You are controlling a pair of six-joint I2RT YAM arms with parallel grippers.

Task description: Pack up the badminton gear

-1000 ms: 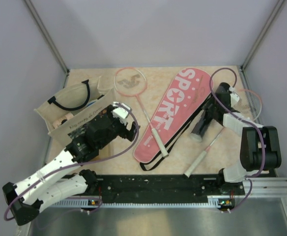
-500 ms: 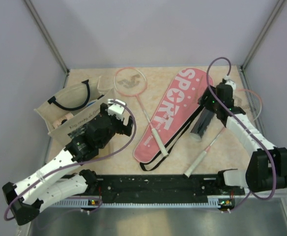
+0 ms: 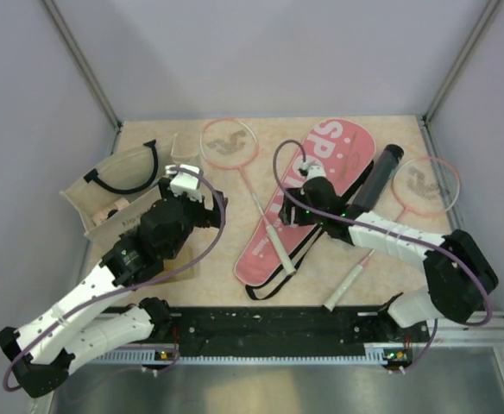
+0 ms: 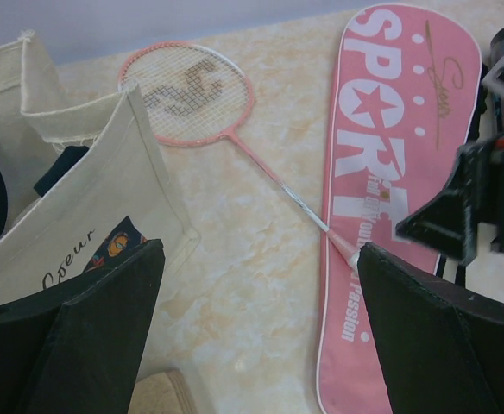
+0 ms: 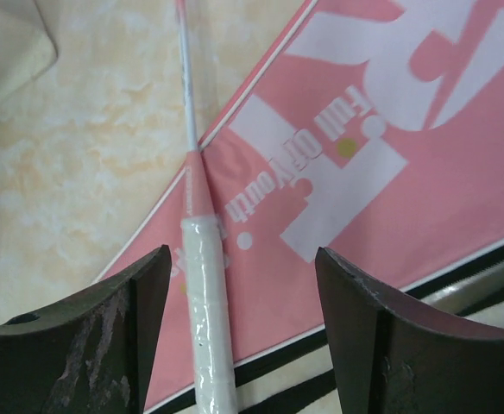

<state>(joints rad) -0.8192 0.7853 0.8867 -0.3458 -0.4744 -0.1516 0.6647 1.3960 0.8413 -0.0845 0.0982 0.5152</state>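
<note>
Marbled tabletop (image 5: 79, 155), right gripper (image 5: 239, 285) nearing racket handle (image 5: 209, 310) atop pink cover (image 5: 390, 172)

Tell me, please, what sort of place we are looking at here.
Probably a robotics lab test cell: a marble-patterned table boxed in by plain walls and metal posts, with the left arm and right arm bolted to a rail at its near edge.

Marbled table (image 3: 407, 129) — rackets (image 3: 229, 142), pink cover (image 3: 347, 151), tube (image 3: 380, 175), tote (image 3: 131, 164)
</note>
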